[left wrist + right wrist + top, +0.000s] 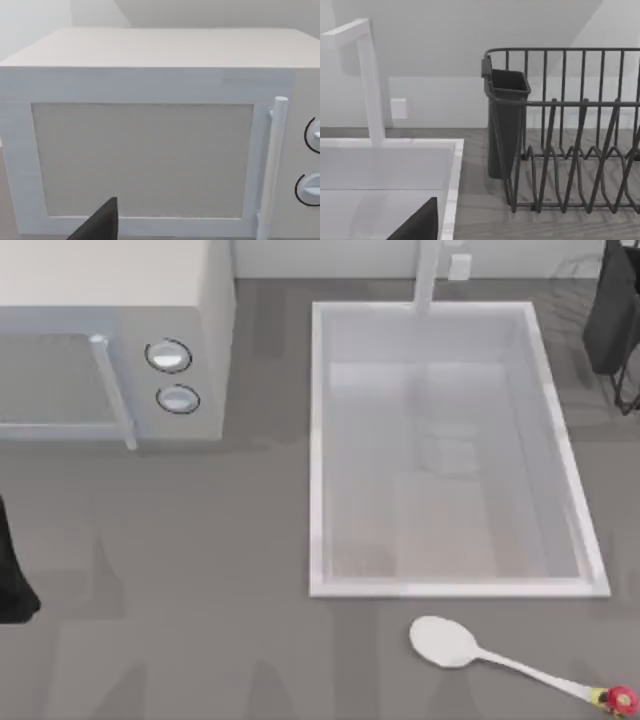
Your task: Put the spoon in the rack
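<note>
At the far left edge of the top view, low in the frame, a dark part of the left arm (pixel 12 575) is parked on the grey table (pixel 200 540); whether its hand is released or clenched cannot be told. In the upper left stands a white microwave (pixel 110 335), door handle and two round dials facing the open counter. The left wrist view looks squarely at that microwave (pixel 150 140), with one dark fingertip (pixel 100 222) at the lower edge of the frame.

A broad strip of bare counter runs across the lower half of the top view, unobstructed from the left edge to the spoon. The white sink basin (pixel 318 460) fills the centre right, its faucet (pixel 428 275) at the top rim.

The white spoon (pixel 447 642) lies flat just below the sink's lower rim, apart from it, handle pointing to the lower right corner, red-and-yellow tip at the frame edge.

The black wire rack (pixel 615 320) sits at the upper right edge, beyond the sink's right rim. In the right wrist view the rack (pixel 570 150) stands upright beside the sink, with a dark cup on its near end. The right hand's state cannot be told either.
</note>
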`<state>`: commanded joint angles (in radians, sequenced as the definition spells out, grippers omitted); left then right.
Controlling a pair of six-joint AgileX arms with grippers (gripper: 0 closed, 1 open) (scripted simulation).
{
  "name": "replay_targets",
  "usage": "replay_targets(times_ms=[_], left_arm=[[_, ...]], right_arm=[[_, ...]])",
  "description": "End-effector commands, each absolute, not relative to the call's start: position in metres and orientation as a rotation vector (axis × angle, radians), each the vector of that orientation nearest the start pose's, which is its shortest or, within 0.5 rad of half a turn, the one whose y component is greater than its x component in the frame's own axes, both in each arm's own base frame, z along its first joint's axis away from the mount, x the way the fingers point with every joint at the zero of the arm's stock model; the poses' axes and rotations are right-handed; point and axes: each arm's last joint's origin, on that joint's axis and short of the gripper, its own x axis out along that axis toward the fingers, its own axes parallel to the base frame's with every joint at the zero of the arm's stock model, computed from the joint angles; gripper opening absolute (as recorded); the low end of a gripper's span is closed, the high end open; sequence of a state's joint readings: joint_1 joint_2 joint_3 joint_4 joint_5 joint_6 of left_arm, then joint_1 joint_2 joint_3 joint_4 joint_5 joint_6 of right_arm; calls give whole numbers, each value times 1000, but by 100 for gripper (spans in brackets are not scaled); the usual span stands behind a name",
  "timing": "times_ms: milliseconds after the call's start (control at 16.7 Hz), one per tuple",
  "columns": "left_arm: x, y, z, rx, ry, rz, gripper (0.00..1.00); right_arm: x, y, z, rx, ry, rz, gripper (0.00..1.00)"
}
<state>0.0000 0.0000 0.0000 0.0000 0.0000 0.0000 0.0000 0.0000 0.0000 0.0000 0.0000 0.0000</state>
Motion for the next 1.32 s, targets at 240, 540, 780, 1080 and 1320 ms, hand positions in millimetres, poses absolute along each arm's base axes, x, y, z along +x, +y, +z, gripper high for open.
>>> replay_targets(times_ms=[240, 540, 780, 1080, 1320], left_arm=[[106, -1, 160, 0, 0, 0, 100], [106, -1, 160, 0, 0, 0, 100], [106, -1, 160, 0, 0, 0, 100], [106, -1, 160, 0, 0, 0, 100], [106, -1, 160, 0, 0, 0, 100]], right_arm=[[106, 1, 165, -18, 34, 19, 100], [115, 15, 190, -158, 300, 153, 100], [142, 38, 203, -361, 671, 348, 100], [180, 82, 202, -650, 1089, 639, 100], [200, 117, 198, -830, 1282, 827, 100]])
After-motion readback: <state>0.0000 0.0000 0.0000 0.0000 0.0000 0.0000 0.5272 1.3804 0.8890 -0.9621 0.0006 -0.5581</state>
